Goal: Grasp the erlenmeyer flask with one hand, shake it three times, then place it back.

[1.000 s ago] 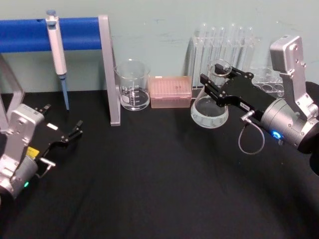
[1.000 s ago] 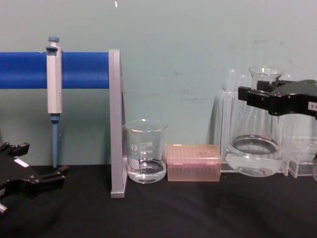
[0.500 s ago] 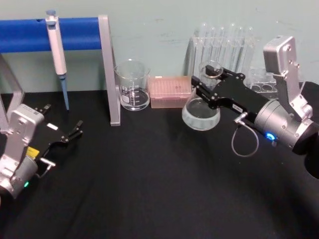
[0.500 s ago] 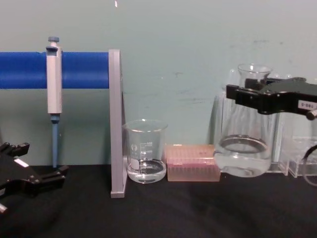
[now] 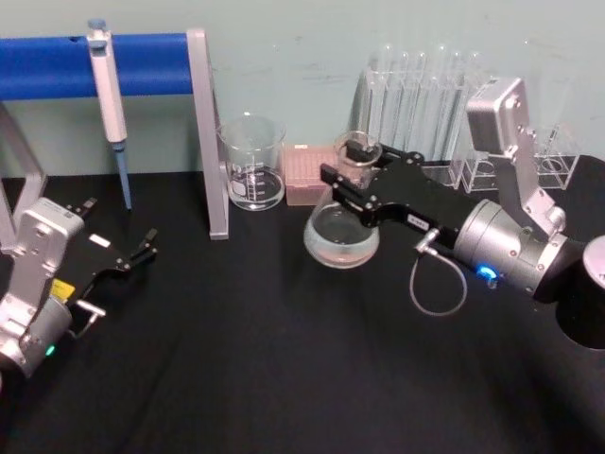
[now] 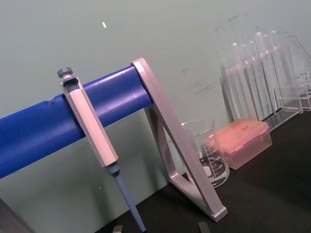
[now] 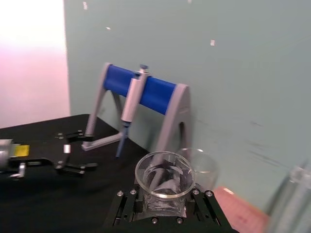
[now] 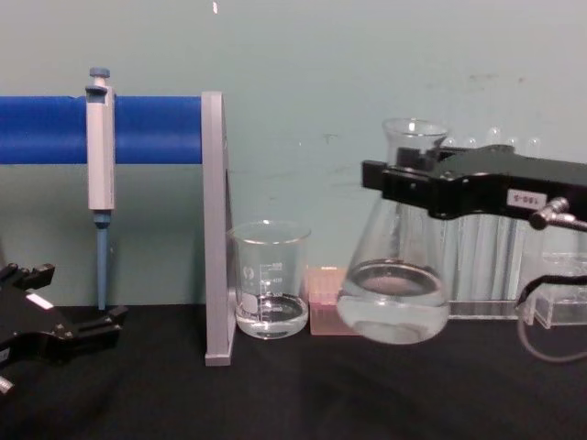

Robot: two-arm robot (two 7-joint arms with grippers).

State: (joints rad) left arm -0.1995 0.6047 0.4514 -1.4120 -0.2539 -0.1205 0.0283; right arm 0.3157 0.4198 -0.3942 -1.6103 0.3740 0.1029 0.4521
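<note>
The erlenmeyer flask (image 5: 342,235) is clear glass with a little clear liquid in its wide base. It hangs upright just above the black table, in front of the pink box. My right gripper (image 5: 356,178), black with a small white number label, is shut on the flask's neck. From the chest view the flask (image 8: 393,298) hangs right of the beaker, with the right gripper (image 8: 405,181) clamped below its flared rim. The right wrist view looks down into the flask's rim (image 7: 164,175). My left gripper (image 5: 121,227) rests open at the table's left side.
A glass beaker (image 5: 251,163) and a pink tip box (image 5: 304,172) stand at the back centre. A rack of test tubes (image 5: 425,90) is behind my right arm. A pipette (image 5: 109,90) hangs on the blue stand (image 5: 206,132) at the back left.
My right gripper has carried the flask leftward, away from the test tube rack, to a spot in front of the pink box. The left arm has not moved.
</note>
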